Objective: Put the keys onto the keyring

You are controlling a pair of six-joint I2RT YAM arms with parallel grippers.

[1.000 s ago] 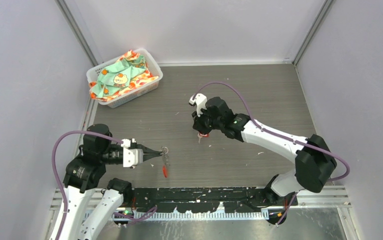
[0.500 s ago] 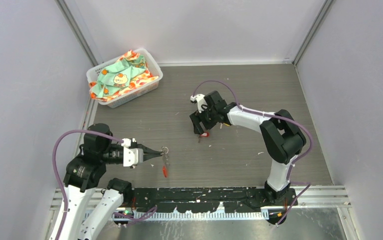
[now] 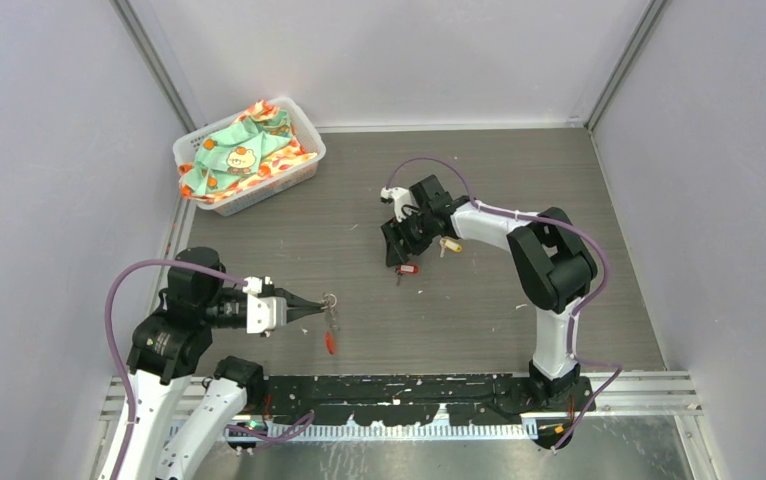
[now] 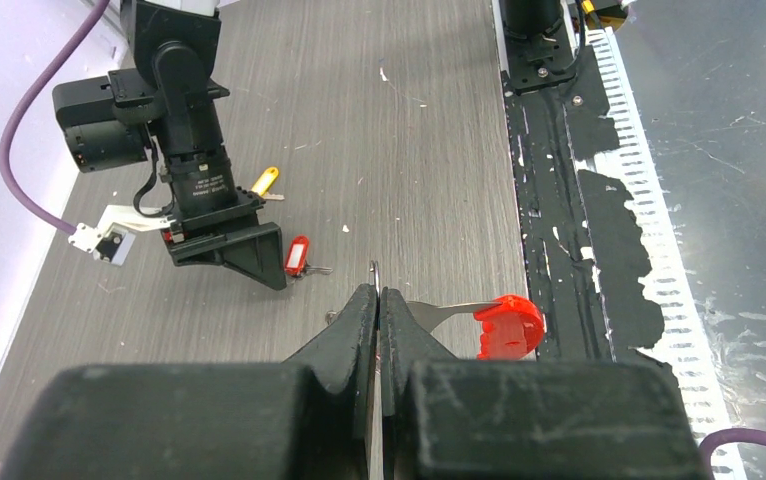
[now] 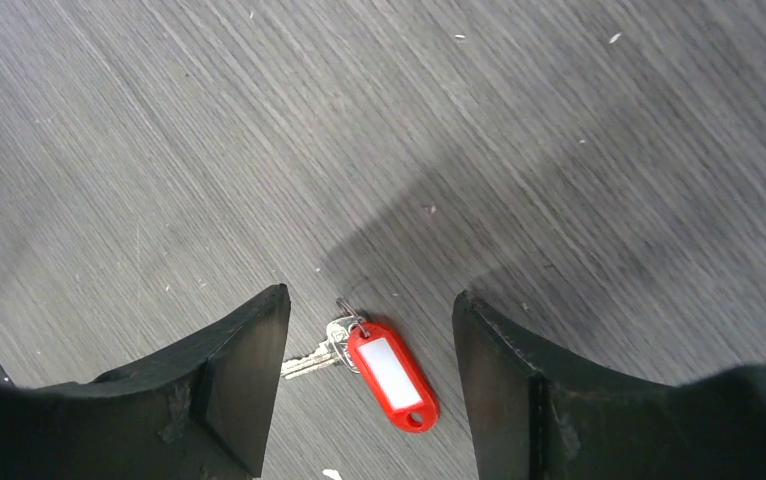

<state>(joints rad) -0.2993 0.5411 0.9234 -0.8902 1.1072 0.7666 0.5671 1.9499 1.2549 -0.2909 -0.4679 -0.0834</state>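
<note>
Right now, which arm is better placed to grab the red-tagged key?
The right. The right gripper is open and directly over the red-tagged key. The left gripper is shut on the keyring, well away from that key, so it is busy.

Right arm (image 3: 549,262) back; yellow key (image 3: 449,244) uncovered

Left arm raised at the near-left corner, right arm reaching to mid-table.
The left gripper (image 3: 311,305) lies level, pointing toward the right edge, its jaws pinched on the keyring (image 4: 504,322). The right gripper (image 5: 369,305) points downward, jaws spread wide, with the elbow folded sharply.
</note>
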